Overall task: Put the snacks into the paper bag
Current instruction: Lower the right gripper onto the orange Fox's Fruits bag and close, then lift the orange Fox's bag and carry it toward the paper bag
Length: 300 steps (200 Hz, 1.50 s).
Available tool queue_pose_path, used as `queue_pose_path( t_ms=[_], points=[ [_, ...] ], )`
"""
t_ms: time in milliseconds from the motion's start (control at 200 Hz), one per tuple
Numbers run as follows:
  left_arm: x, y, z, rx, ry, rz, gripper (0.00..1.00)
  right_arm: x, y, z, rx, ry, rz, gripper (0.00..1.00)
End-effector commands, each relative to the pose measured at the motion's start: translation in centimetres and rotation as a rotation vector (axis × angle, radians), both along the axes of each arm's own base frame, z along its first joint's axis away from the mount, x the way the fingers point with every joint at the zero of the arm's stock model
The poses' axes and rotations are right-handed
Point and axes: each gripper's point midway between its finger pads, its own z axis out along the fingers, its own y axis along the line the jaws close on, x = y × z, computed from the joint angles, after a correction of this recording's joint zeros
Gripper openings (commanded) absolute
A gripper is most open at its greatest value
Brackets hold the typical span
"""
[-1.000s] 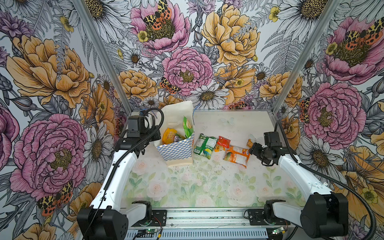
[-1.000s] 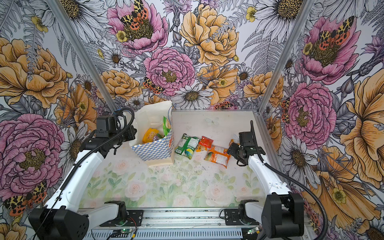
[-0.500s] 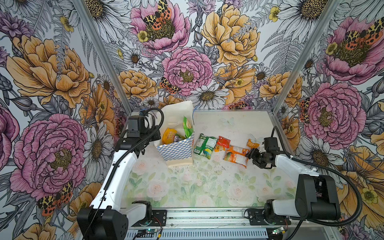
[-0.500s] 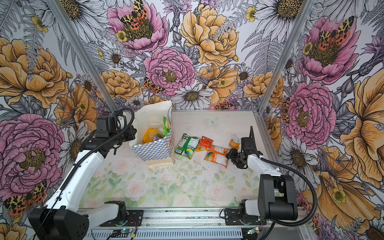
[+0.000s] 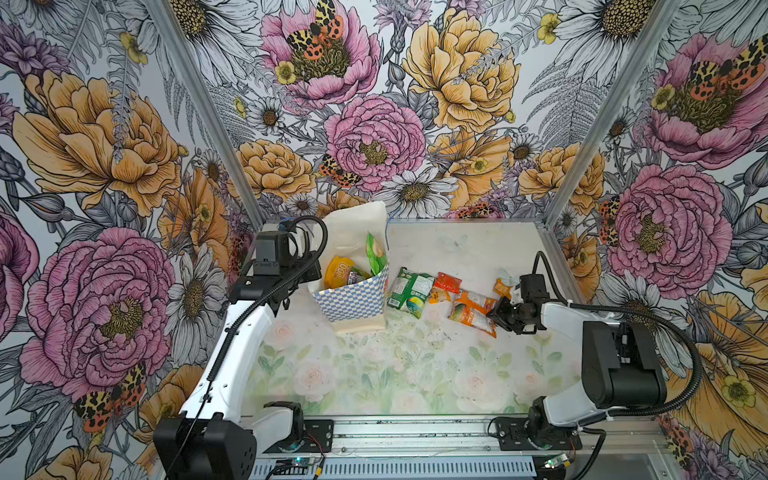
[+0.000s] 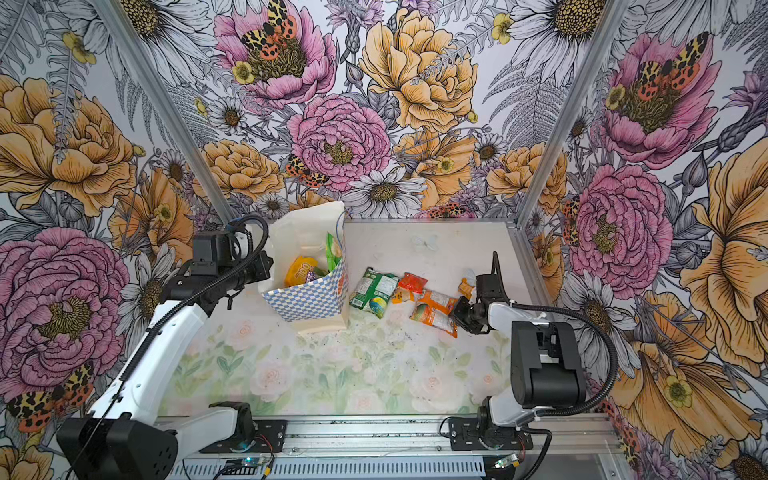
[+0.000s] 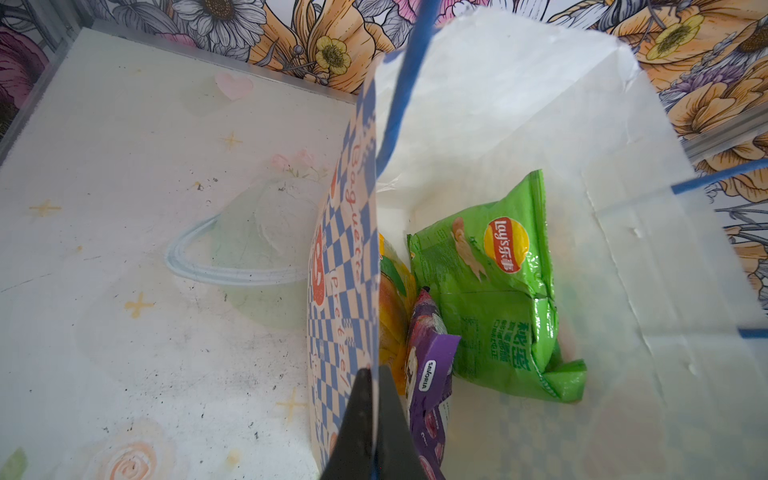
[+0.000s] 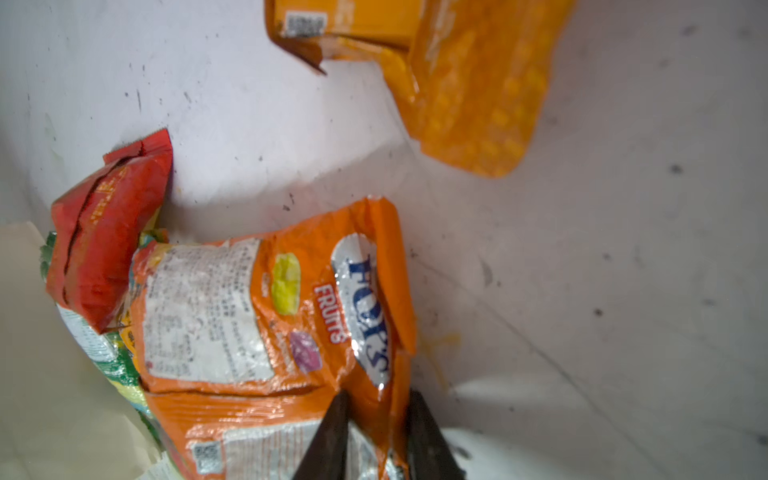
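Since your right gripper (image 8: pixel 376 399) is closing on only a thin fold at the edge of the orange pack (image 8: pixel 270 316), that hold may not be strong. The pack is shiny and slippery, and most of it lies flat on the bench (image 5: pixel 415 365). It could slide out of the jaws when you lift, so lift slowly. It may also hang down and swing, because you will hold it by one end.

Look at what lies next to it. The red sachet (image 8: pixel 104 232) sits right at the far end of the orange pack, and the green-white pack (image 5: pixel 409 291) is just past that. If you drag the pack, you could push these away. The small orange sachet (image 5: pixel 501 287) lies near your gripper too, so do not bump it.

Now the paper bag (image 5: pixel 353 297). It stands past those packs, and your left gripper (image 7: pixel 372 374) is pinching its checkered wall, which holds the mouth wide. A green bag (image 7: pixel 494 299), a purple pack (image 7: pixel 428 365) and a yellow bag (image 5: pixel 338 270) are inside. If the hanging pack hits the rim or catches a blue cord handle (image 7: pixel 395 104), the bag could tip or fold shut. Come in from above.
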Motion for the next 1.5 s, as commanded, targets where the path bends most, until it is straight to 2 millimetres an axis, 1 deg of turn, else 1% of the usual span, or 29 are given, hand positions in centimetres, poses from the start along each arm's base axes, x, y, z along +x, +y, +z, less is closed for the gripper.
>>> queue_pose_path(
  t_ms=[0, 110, 315, 510, 615, 801, 906, 1021, 1176, 1326, 1441, 1496],
  points=[
    [0.2, 0.2, 2.5, 0.022, -0.086, 0.003, 0.00, -0.4, -0.2, -0.7, -0.013, 0.030, -0.029, 0.12],
    [0.2, 0.2, 2.6, 0.023, -0.090, 0.005, 0.00, 0.0, -0.3, 0.1, -0.013, 0.001, -0.040, 0.00],
    [0.2, 0.3, 2.6, 0.024, -0.090, 0.006, 0.00, 0.1, -0.3, 1.5, -0.014, -0.042, -0.056, 0.00],
    [0.2, 0.3, 2.7, 0.025, -0.091, 0.007, 0.00, -0.1, -0.2, 2.3, -0.002, -0.063, -0.065, 0.00],
    [0.1, 0.3, 2.7, 0.026, -0.093, 0.006, 0.00, 0.0, 0.0, 3.8, 0.019, -0.092, -0.069, 0.00],
    [0.1, 0.2, 2.9, 0.023, -0.097, 0.002, 0.00, 0.1, 0.5, 8.3, 0.037, -0.176, -0.074, 0.00],
    [0.0, 0.2, 3.0, 0.021, -0.102, 0.000, 0.00, 0.4, 0.9, 11.5, 0.050, -0.248, -0.076, 0.00],
    [-0.1, -0.1, 3.1, 0.017, -0.107, -0.009, 0.00, 0.8, 1.8, 15.4, 0.058, -0.332, -0.056, 0.00],
    [-0.3, -0.7, 3.8, 0.012, -0.136, -0.031, 0.00, 1.3, 2.8, 20.4, 0.050, -0.447, -0.038, 0.00],
    [-0.6, -1.3, 4.4, 0.010, -0.159, -0.051, 0.00, 2.1, 4.1, 24.5, 0.045, -0.538, -0.009, 0.00],
    [-0.7, -1.8, 4.4, 0.007, -0.161, -0.065, 0.00, 2.8, 5.1, 27.5, 0.041, -0.602, 0.007, 0.00],
    [-0.8, -2.0, 4.5, 0.005, -0.167, -0.071, 0.00, 3.1, 5.8, 29.5, 0.045, -0.642, 0.023, 0.00]
  ],
)
